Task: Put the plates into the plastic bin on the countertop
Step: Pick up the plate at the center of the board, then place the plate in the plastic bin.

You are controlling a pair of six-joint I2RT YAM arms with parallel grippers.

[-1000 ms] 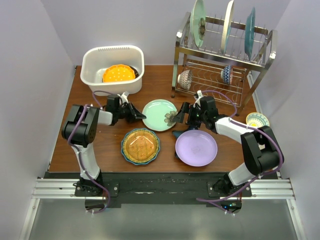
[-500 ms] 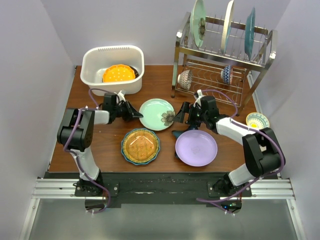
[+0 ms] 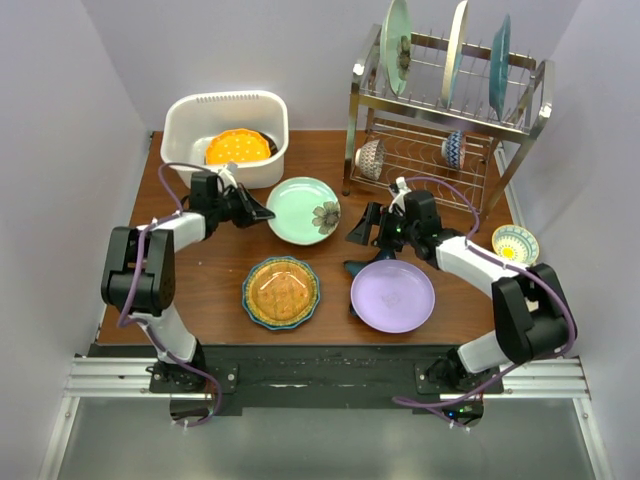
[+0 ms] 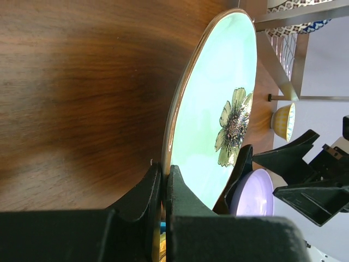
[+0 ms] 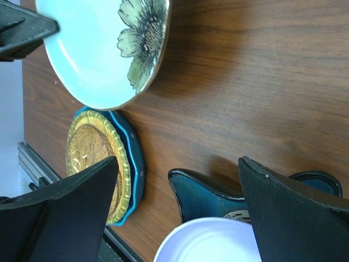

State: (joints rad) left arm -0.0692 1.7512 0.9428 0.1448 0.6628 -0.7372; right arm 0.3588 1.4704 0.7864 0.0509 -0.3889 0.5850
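Transfer | mint flower plate [image 3: 303, 210] drawn toward plastic bin [image 3: 180, 140], rim pinched by left end effector [image 3: 264, 213] | right end effector [image 3: 362, 228] spread | deposit pending

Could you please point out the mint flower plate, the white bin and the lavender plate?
mint flower plate [image 3: 298, 210]: top view, plain centre.
white bin [image 3: 226, 97]: top view, back rim.
lavender plate [image 3: 393, 297]: top view, centre.
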